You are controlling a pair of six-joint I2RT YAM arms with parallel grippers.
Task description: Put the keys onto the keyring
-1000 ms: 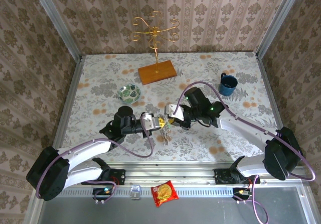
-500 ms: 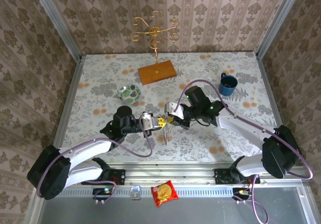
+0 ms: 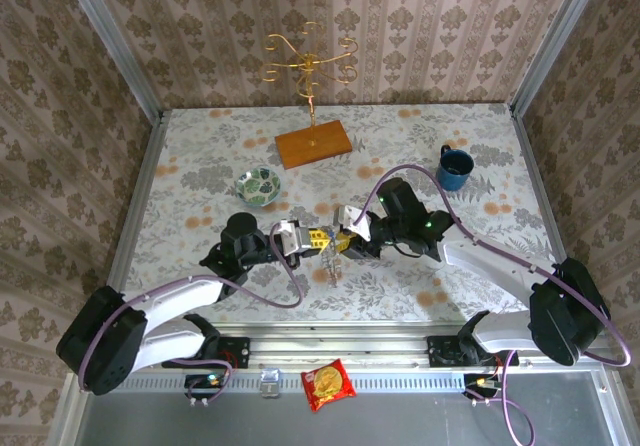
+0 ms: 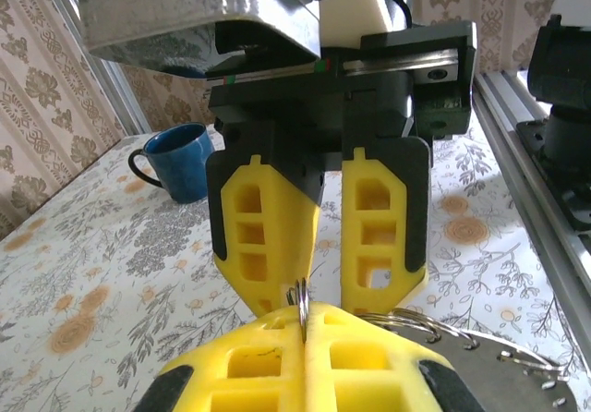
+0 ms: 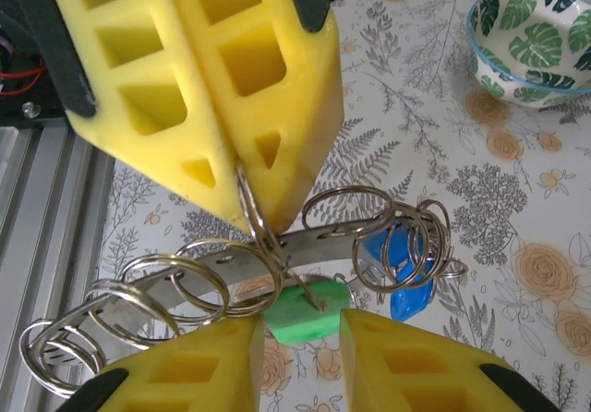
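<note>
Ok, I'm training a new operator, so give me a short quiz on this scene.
1. True or false: the left fingers are shut on a wire ring.
2. Which key head sits nearest the gap between the right fingers: A green, B blue, C red?
3. What stands on the table beyond the right arm?
Key: 1 true; 2 A, the green key head; 3 the blue mug.

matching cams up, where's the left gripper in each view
Top external: left gripper mid-picture, facing the right gripper.
Left wrist: left gripper bottom centre, pinching a small ring.
Right wrist: left gripper upper left, same ring.
Shared landmark: the right gripper's yellow fingers.
</note>
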